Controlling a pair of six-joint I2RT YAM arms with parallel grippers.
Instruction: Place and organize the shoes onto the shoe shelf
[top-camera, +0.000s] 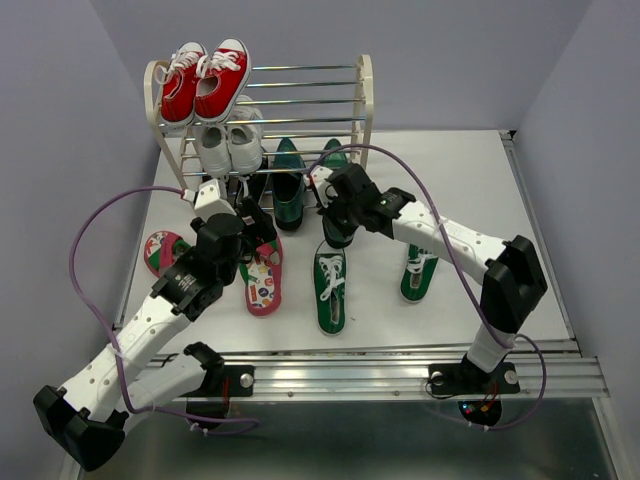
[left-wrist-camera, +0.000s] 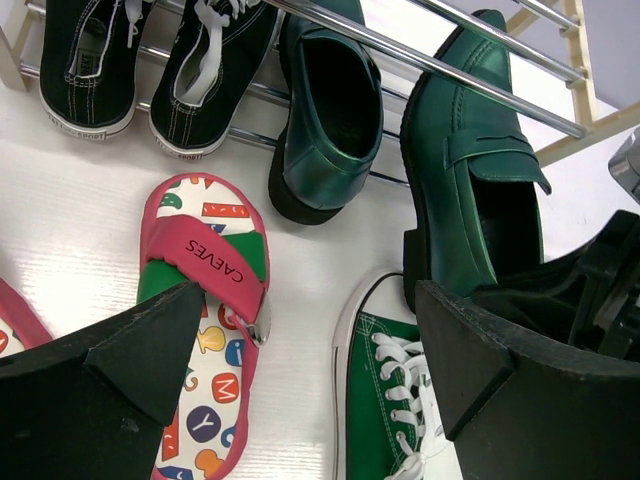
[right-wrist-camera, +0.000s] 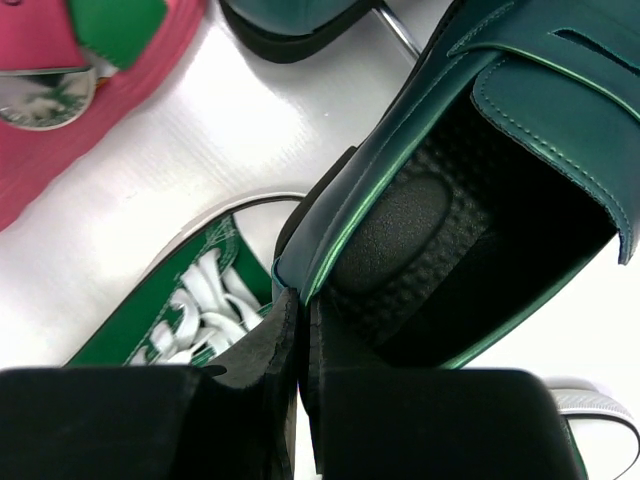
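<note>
Pressed tight together, the black fingers of the right gripper are pinching the heel rim of a dark green glossy loafer, one finger sitting inside the shoe and the other outside. This held loafer is pointing its toe at the small shoe shelf with cream rounded side frames and thin chrome rods. It is lying just right of the twin loafer, whose toe is reaching in under the low rods. Whether the held shoe is touching the white table cannot be told.

The left gripper is hovering with its fingers spread wide and gripping nothing. It is hanging over a pink-edged flip-flop with a cartoon-print sole, with a green canvas sneaker with white laces lying just beside that flip-flop. In the overhead view the other flip-flop is lying further left, partly under the left arm. The second green sneaker is lying to the right, partly under the right arm.

Red sneakers are sitting on the top tier and white sneakers on the middle one. Black canvas sneakers are resting on the lowest rods, left of the twin loafer.
</note>
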